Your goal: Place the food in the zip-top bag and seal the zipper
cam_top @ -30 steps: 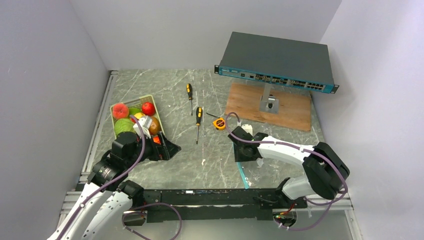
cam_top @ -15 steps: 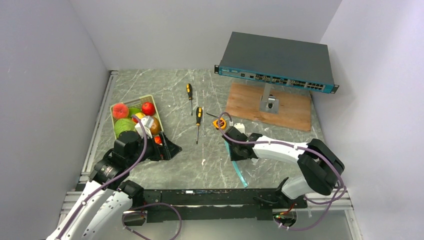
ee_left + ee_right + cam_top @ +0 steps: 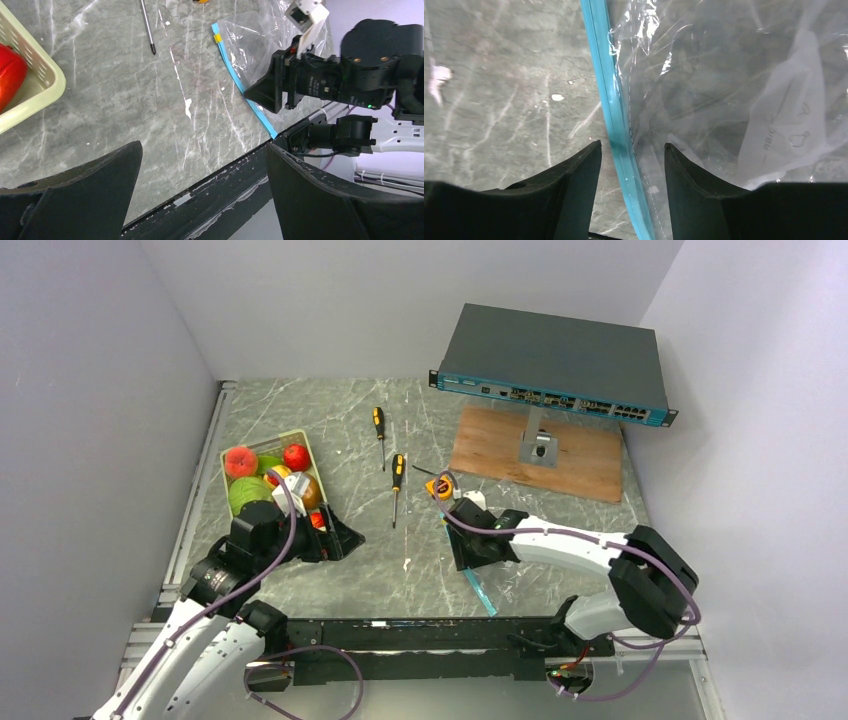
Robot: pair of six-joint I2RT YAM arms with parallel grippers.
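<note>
The food, several glossy toy fruits (image 3: 242,462), lies in a pale green tray (image 3: 297,435) at the left; one red fruit (image 3: 10,75) shows in the left wrist view. The clear zip-top bag (image 3: 724,90) lies flat on the table at the right, partly under my right arm. Its teal zipper (image 3: 611,100) shows in the top view (image 3: 481,588) and in the left wrist view (image 3: 240,87). My right gripper (image 3: 633,150) is open, low over the bag, its jaws on either side of the zipper strip. My left gripper (image 3: 202,185) is open wide and empty, beside the tray's near corner.
Two screwdrivers (image 3: 379,430) (image 3: 397,480) and a yellow-and-black tape measure (image 3: 440,488) lie mid-table. A network switch (image 3: 555,365) stands on a wooden board (image 3: 580,465) at the back right. A black rail (image 3: 420,635) runs along the near edge.
My right gripper has moved only slightly, at the bag's zipper edge. The left arm has barely moved.
</note>
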